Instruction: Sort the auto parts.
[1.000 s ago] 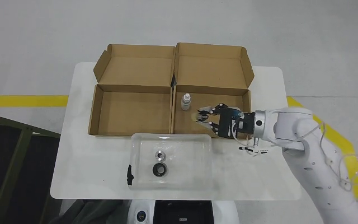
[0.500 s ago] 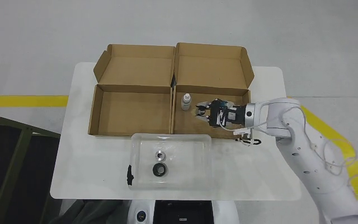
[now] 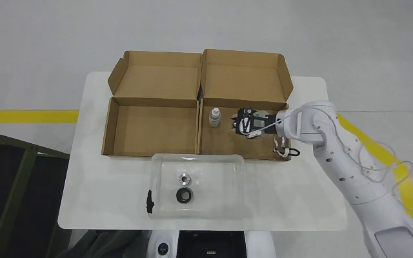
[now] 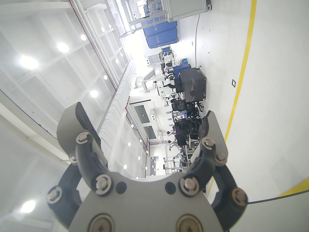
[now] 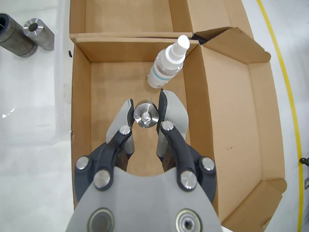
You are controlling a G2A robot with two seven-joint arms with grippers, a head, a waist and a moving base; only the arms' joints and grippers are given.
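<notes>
My right gripper (image 5: 145, 100) is shut on a small silver metal part (image 5: 146, 118) with a round flanged head. It hangs over the right cardboard box (image 5: 241, 112), just short of a white spray bottle (image 5: 169, 63) standing at the box's corner. From above, the same gripper (image 3: 237, 121) sits right of the bottle (image 3: 215, 117). A silver cylinder (image 3: 185, 179) and a dark ring-shaped cylinder (image 3: 185, 195) stand in the clear plastic tray (image 3: 232, 193). My left gripper (image 4: 144, 112) is open, holds nothing, and points away at the room.
The left cardboard box (image 3: 151, 129) beside the right one has nothing in it; both lids stand open at the back. A small black object (image 3: 150, 201) lies on the white table left of the tray. The table's right side has free room.
My right arm has carried the silver part lower over the right box, toward the bottle, and the wrist has turned.
</notes>
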